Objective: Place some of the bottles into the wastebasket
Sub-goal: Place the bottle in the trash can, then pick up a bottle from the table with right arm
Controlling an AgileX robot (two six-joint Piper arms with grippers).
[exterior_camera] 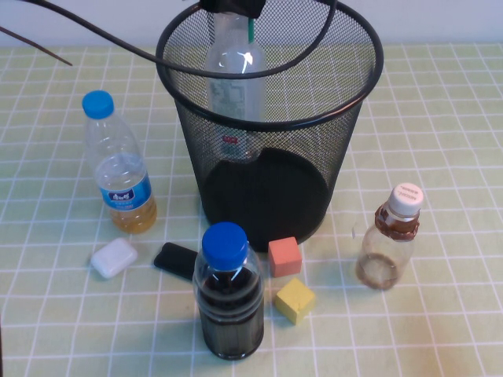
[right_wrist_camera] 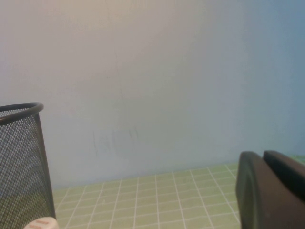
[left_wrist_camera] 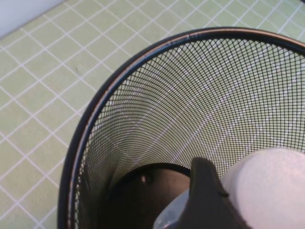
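No wording can be read anywhere.
- Blue-capped bottle: blue label with a small white mark, not legible.
- Clear bottle inside the wastebasket: white-and-green label with a small red patch, print not legible.
- White-capped bottle: faint marks on the cap, not legible.

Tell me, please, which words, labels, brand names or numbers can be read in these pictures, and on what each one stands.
None can be read as text.
Blue label on the blue-capped bottle: white mark, too blurred.
Label on the bottle held by the left pincer inside the wastebasket: print and a small red mark, illegible.
White cap of the small bottle: faint print, too small.
Right pincer, beside the wastebasket: no markings.
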